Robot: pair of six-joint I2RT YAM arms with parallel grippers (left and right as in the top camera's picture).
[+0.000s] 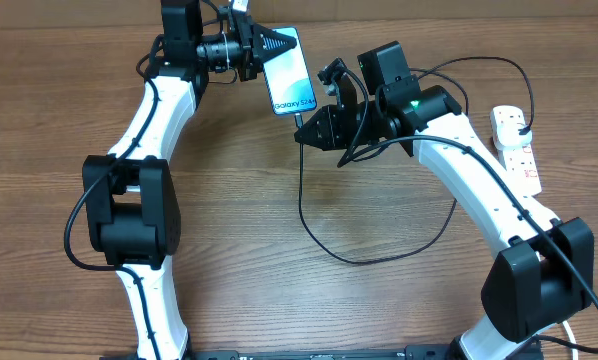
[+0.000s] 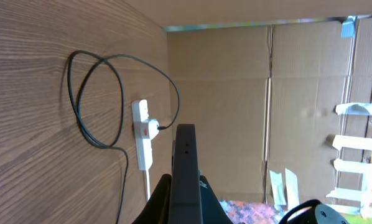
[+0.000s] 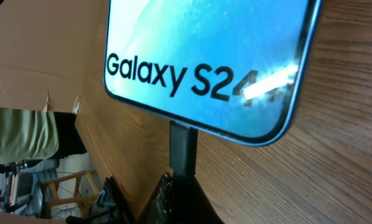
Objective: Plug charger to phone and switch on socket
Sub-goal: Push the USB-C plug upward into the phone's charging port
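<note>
The phone (image 1: 292, 75) is held up above the table's back centre, its light blue screen reading "Galaxy S24". My left gripper (image 1: 275, 46) is shut on its far end; the left wrist view shows the phone's dark edge (image 2: 186, 165) between the jaws. My right gripper (image 1: 304, 128) is shut on the charger's connector tip (image 3: 183, 148), which meets the bottom edge of the phone (image 3: 204, 56). The black charger cable (image 1: 354, 258) loops across the table to a white plug (image 1: 524, 131) seated in the white socket strip (image 1: 516, 150) at the right, which also shows in the left wrist view (image 2: 142, 137).
The strip's thick white cord (image 1: 579, 330) runs off the front right. The cable loop (image 2: 99, 99) lies on the wood between the arms. Cardboard walls (image 2: 298, 93) stand behind the table.
</note>
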